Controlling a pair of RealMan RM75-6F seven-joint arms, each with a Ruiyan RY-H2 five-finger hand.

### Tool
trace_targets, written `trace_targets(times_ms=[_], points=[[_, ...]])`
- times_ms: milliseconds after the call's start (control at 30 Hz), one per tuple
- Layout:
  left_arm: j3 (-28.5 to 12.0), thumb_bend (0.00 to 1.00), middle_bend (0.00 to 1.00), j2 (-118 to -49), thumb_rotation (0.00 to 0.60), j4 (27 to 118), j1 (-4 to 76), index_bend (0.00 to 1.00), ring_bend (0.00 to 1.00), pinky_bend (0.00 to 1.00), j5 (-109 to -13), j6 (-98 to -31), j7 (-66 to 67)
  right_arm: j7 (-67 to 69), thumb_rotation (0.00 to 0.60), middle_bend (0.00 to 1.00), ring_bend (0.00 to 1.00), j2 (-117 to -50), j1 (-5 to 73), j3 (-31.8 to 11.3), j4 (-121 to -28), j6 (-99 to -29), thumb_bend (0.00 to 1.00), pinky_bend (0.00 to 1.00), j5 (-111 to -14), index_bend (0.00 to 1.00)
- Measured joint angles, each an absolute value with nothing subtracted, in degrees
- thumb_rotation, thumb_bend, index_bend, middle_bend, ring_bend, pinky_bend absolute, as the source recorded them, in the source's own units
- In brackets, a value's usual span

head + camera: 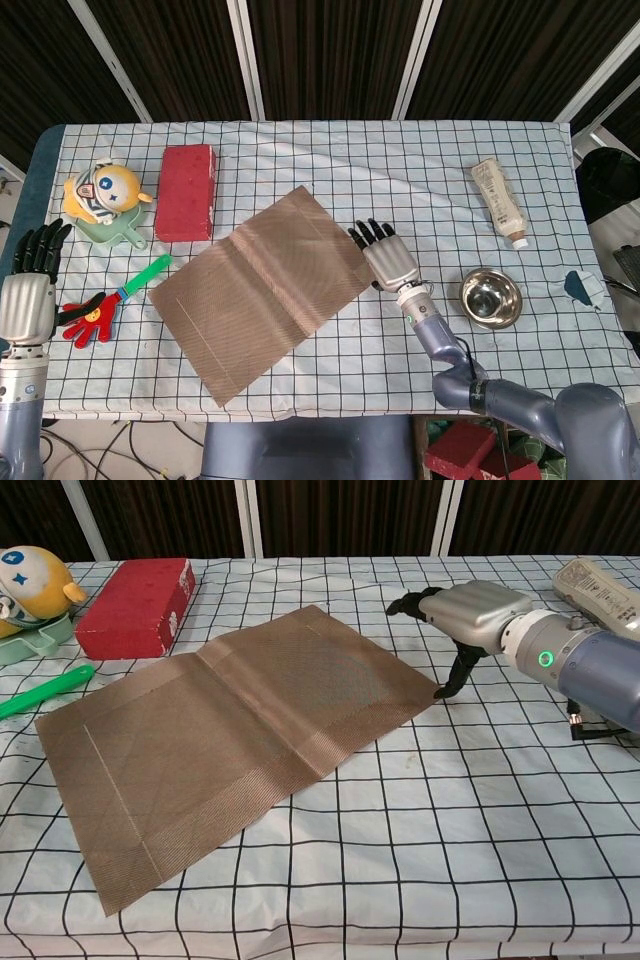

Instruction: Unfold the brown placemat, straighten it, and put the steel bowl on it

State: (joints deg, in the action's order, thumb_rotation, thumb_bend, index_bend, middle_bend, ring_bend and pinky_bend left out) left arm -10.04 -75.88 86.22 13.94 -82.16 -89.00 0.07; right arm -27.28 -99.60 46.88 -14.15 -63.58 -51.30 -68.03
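Observation:
The brown placemat (262, 290) (230, 740) lies unfolded and flat on the checked cloth, turned at an angle, with a crease down its middle. My right hand (387, 256) (466, 615) hovers palm down at the mat's right corner with its fingers spread, its thumb reaching down to the mat's edge, holding nothing. The steel bowl (490, 298) stands empty on the cloth to the right of that hand; the chest view does not show it. My left hand (32, 285) hangs open past the table's left edge, away from the mat.
A red box (186, 190) (137, 605) lies behind the mat's left part. A yellow toy (103, 192) in a green dish, a green-handled clapper (110, 303), a white tube (500, 200) at the far right and a small dark object (581, 286) share the table.

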Motion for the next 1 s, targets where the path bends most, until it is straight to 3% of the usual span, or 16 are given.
trace_targets(times_ms=[1000], points=[[-10.43,0.05,0.03,-75.09,0.600,87.46,13.67,0.05,0.00,0.00,-82.01,-88.06,-1.33,-31.14,0.600,0.04,0.05,-98.30,47.68,-12.17,-65.78,-49.02,0.00,0.16,-64.10,0.10]])
